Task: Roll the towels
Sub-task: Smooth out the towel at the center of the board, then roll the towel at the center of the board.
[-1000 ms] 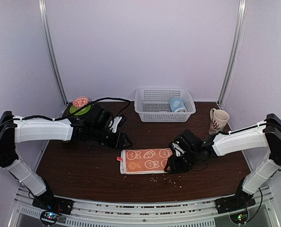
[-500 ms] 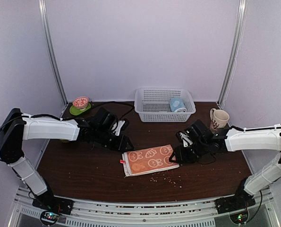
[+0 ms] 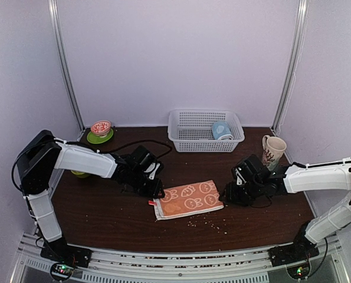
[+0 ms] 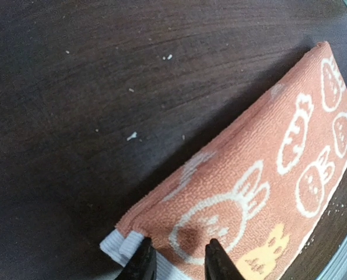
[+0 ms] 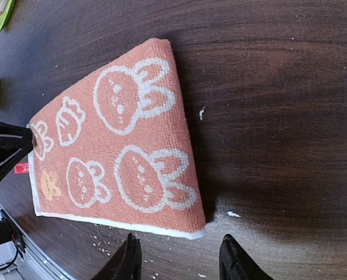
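"Which towel are they on?"

"The orange towel point(image 3: 189, 199). It's folded into a flat strip in the middle of the table point(image 3: 104, 212), a little towards six o'clock, with its long side running from nine to three. The blue towel point(image 3: 221, 130) is a bundle in the basket point(image 3: 193, 143) at twelve o'clock, and I'd say that one is finished."

"So has the rolling begun?"

"Not that I can see. The strip has no curl at either end. To me this is the setting-up step, with each arm coming to one end to get a hold."

"Have they got a hold yet?"

"The left gripper point(image 4: 179, 256) is at the nine o'clock end. Its fingers are set close together over the corner by the white hem, with cloth showing between them. I can't tell whether they're pinching it or only resting on it. The right gripper point(image 5: 181, 251) is at the three o'clock end. It's about half open with nothing in it, and the towel's corner lies just beyond its fingertips."

"What does the next move need?"

"My guess is that one end has to be nipped through all its layers and turned over onto the strip. The other arm would pin the far end so the cloth doesn't slide on the smooth wood. The right arm also needs to stay clear of the mug point(image 3: 272, 150) at two o'clock."
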`<state>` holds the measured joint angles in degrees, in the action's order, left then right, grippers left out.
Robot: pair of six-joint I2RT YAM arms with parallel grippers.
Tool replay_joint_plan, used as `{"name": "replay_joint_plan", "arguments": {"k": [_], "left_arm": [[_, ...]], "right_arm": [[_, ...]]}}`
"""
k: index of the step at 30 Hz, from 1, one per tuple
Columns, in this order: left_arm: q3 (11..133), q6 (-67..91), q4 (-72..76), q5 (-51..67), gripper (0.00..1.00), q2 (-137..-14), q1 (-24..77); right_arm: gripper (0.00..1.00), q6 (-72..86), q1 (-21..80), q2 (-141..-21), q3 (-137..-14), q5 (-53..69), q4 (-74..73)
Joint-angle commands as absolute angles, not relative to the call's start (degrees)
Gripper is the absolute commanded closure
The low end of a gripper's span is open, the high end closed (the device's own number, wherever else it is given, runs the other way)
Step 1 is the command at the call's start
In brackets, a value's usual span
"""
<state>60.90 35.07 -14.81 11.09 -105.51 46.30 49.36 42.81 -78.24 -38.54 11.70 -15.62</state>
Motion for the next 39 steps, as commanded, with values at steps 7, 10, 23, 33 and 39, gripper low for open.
{"name": "replay_joint_plan", "arguments": {"k": [7, 10, 23, 33, 39], "left_arm": [[60.68, 35.56, -14.73, 8.19, 0.72, -107.05, 46.52], [60.64, 35.44, -14.61, 8.54, 0.72, -107.05, 46.55], [61.15, 35.07, -15.4, 8.61, 0.72, -107.05, 46.51], [61.99, 35.43, -16.77, 9.95, 0.63, -103.44, 46.59], [60.64, 36.23, -14.38, 12.3, 0.59, -99.95, 46.58]], "right_arm": [[0.53, 54.11, 39.47, -82.44, -33.73, 17.16, -4.24], [0.53, 53.91, 38.0, -84.57, -32.81, 20.72, 0.17], [0.69, 47.12, 35.69, -91.53, -34.85, 26.24, 0.37], [1.0, 39.68, 36.34, -84.76, -39.57, 14.82, -16.81], [1.0, 34.93, 39.63, -82.26, -48.21, 0.66, -33.99]]}}
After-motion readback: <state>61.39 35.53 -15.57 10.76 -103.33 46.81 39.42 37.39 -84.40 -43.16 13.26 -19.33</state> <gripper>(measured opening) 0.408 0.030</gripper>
